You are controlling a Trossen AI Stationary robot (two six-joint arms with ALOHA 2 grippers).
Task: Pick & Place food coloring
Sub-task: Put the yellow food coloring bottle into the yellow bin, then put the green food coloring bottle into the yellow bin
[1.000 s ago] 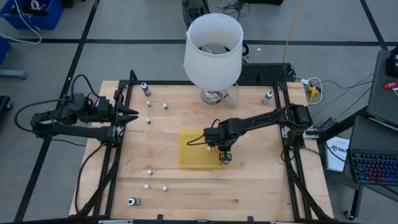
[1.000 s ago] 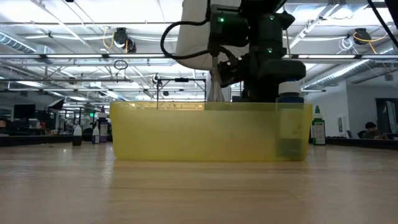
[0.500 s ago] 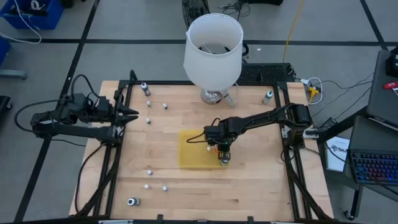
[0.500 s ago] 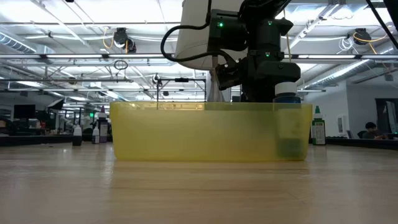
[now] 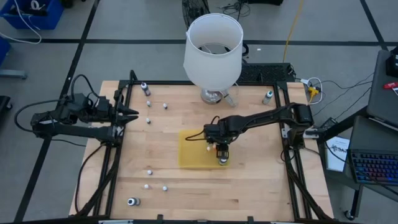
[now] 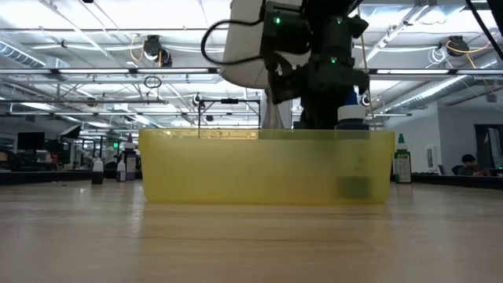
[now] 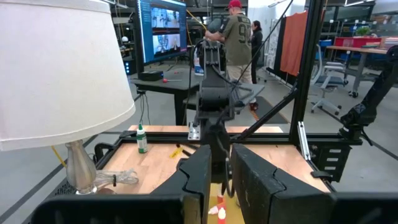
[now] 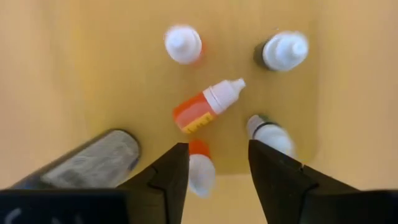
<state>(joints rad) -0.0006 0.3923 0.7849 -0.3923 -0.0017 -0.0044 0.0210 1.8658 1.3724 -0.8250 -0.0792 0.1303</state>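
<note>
High view: wooden worktop [image 5: 249, 186] carrying a yellow tray [image 5: 189, 152] near its middle, with a big white lampshade [image 5: 212, 42] at the far edge. Right claw [image 5: 222, 157] pointing down over the tray's near right corner, directly above a white-topped food coloring bottle [image 5: 222, 161] standing there. Left claw [image 5: 132, 114] parked over the left frame edge, well apart from the tray, slightly open and empty. More tiny bottles scattered on the bare wood: several near the far left [image 5: 148, 121], a few near the front left [image 5: 149, 172].

Low view: translucent tray wall [image 6: 236, 169] across the middle; right arm coming down behind it, a white-capped bottle [image 6: 351, 115] showing just above the rim on the right side.

Left wrist view: left fingers [image 7: 261, 186] close together, nothing between them; right arm straight ahead; lampshade [image 7: 59, 68] alongside; two people standing in the room beyond.

Right wrist view: right fingers [image 8: 273, 165] parted, gripping nothing. Five small bottles on the tray floor: an orange one [image 8: 205, 109] lying on its side, four standing around it, one [image 8: 200, 168] just beside a fingertip.
</note>
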